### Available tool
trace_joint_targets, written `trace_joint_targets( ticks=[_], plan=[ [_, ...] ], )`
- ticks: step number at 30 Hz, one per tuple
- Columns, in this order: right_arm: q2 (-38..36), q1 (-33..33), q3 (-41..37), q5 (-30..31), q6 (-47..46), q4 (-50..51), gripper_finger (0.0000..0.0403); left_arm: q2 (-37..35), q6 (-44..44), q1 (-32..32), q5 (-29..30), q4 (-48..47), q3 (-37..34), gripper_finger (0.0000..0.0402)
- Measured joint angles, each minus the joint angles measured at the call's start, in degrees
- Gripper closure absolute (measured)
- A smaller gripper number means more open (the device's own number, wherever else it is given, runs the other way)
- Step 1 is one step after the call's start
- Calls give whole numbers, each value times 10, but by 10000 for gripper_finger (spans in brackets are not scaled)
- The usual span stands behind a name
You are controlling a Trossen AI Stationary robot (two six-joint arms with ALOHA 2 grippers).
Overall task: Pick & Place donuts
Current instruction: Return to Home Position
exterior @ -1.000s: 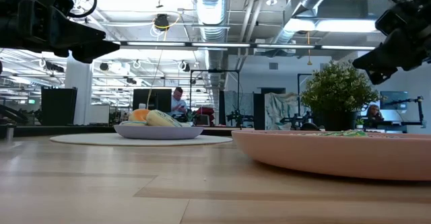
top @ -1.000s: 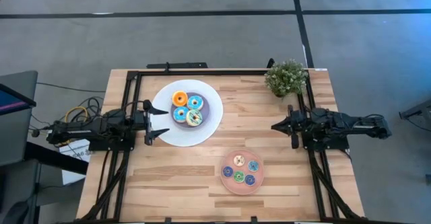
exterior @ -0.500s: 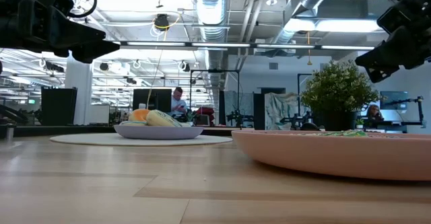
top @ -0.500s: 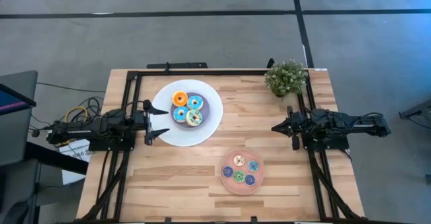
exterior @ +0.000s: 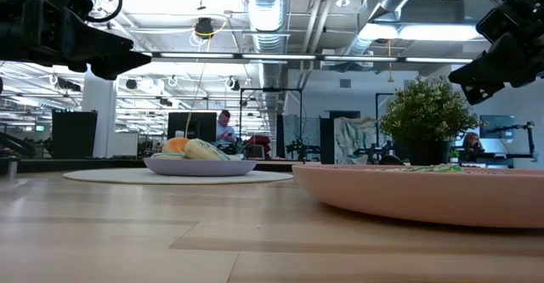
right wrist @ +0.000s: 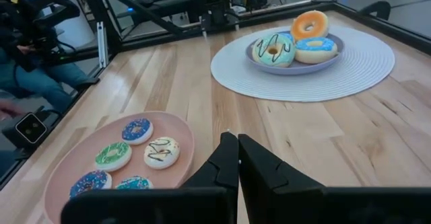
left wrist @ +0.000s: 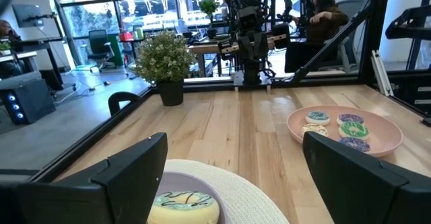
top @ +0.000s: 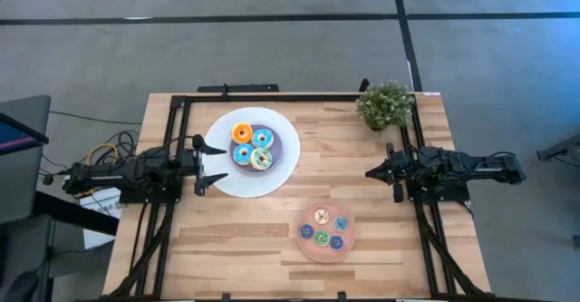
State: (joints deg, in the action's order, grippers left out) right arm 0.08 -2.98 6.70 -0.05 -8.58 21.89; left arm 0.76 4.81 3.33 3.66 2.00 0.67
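Observation:
Several larger donuts, among them an orange one (top: 241, 132), two blue ones (top: 263, 139) and a cream-green one (top: 261, 160), lie on a lilac plate (top: 283, 145), which rests on a round white mat (top: 231, 182) at the table's far left. Several mini donuts (top: 326, 229) lie on a pink plate (top: 306, 247) near the front centre. My left gripper (top: 214, 165) hovers open at the mat's left edge, above the table. My right gripper (top: 372, 170) is shut and empty by the table's right side, above the table.
A small potted plant (top: 385, 104) stands at the far right corner. A black frame (top: 272, 97) runs along the table's far, left and right edges. Bare wood lies between the two plates and along the near edge. People sit in the room beyond the table.
My right gripper has barely moved, as the low view shows; its fingers stay shut.

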Motion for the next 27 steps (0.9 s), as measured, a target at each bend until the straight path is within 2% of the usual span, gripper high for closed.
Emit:
trace_joint_targets(
  ticks=[27],
  plan=[
    [0, 0, 0, 0, 0, 0, 402, 0, 1, 0, 0, 0, 0, 61]
  ],
)
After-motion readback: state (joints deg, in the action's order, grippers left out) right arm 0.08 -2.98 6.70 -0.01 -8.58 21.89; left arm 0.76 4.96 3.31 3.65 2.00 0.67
